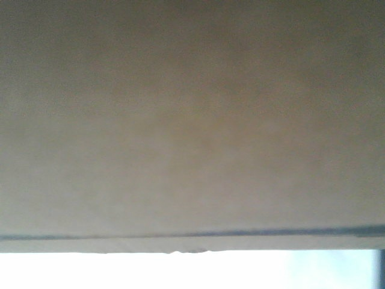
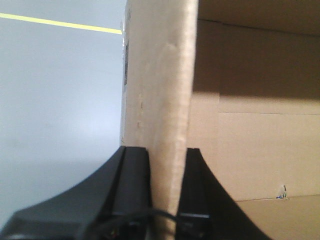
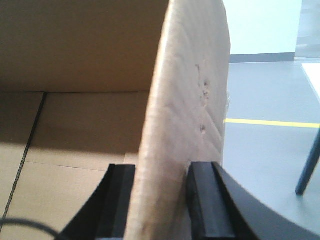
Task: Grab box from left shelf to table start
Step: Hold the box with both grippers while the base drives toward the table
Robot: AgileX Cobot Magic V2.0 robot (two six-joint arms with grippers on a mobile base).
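One cardboard box [image 1: 192, 120] fills the front view; its support is not visible. Two grippers, one upright box wall each: left gripper [image 2: 164, 155] has both fingers pinching cardboard, and right gripper [image 3: 162, 167] likewise. Beyond is grey floor [image 2: 60, 100] with one yellow line [image 2: 60, 22].

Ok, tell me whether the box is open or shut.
Open. Both wrist views look inside the box, and the left gripper and right gripper each clamp a wall, one finger inside.
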